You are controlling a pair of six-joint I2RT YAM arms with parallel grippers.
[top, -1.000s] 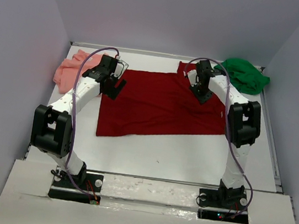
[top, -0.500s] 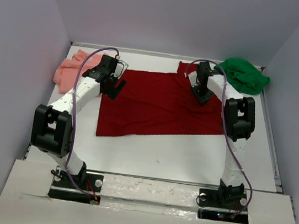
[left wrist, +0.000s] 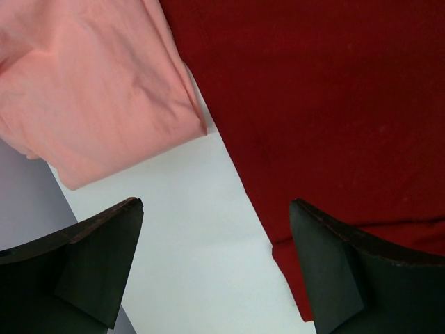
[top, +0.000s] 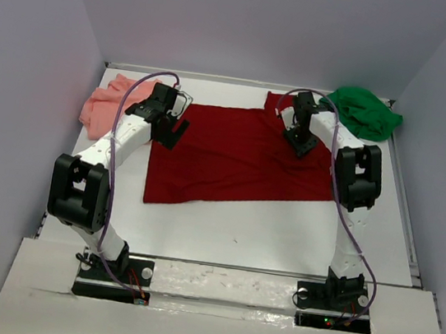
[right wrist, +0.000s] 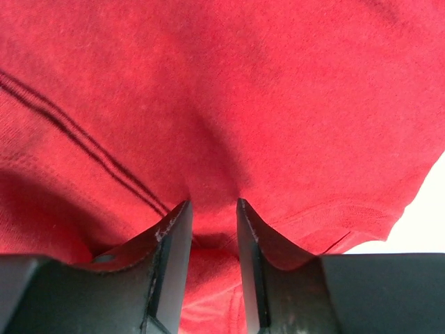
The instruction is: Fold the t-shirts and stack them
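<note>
Puckering between right fingers (right wrist: 170,268): red t-shirt (right wrist: 264,90)

One dark red t-shirt (top: 241,157), one pink t-shirt (top: 103,104), one green t-shirt (top: 368,113).

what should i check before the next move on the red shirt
1. Left gripper free: ok. Jaws wide, nothing between them, above bare table by the red shirt's left edge.
2. Right gripper grip: cannot tell. Cloth puckers up into its narrow gap at the shirt's far right part.
3. Red shirt folded: not ok. It lies spread out, near edge slanted.
4. Pink shirt clear of the red one: cannot tell. Their edges meet at the far end in the left wrist view.
5. Green shirt folded: not ok. It is bunched in the far right corner.
</note>
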